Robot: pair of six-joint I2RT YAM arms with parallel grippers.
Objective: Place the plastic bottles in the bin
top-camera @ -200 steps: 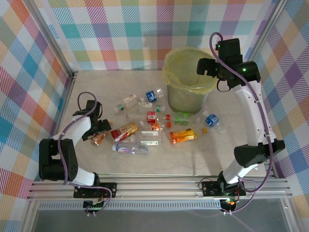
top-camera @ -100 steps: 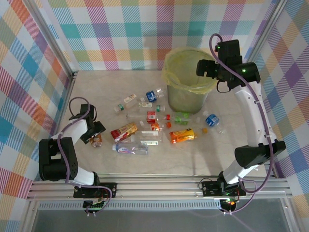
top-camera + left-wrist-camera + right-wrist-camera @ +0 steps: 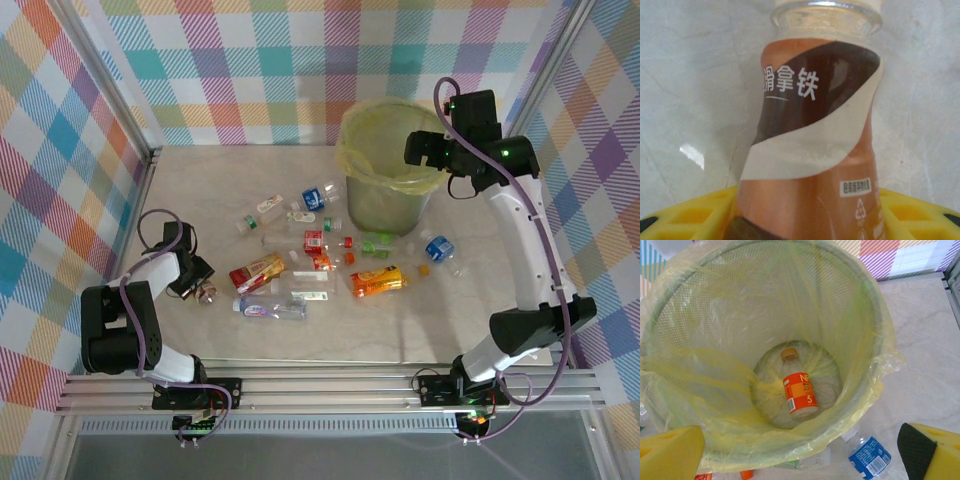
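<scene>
Bin upright at the back, bottles strewn before it.
The round grey-green bin [image 3: 385, 205], lined in translucent yellow plastic, holds one orange-labelled bottle [image 3: 799, 391] lying on its bottom. The other plastic bottles [image 3: 378, 281] lie scattered in front of it, and a brown-labelled bottle [image 3: 205, 292] is far left, apart.

There is one bin [image 3: 388, 160]. One orange-labelled bottle [image 3: 799, 395] lies inside it, and about a dozen more plastic bottles [image 3: 313, 241] lie scattered outside, near its base.

One bottle [image 3: 800, 392] inside the bin [image 3: 715, 305]
</scene>
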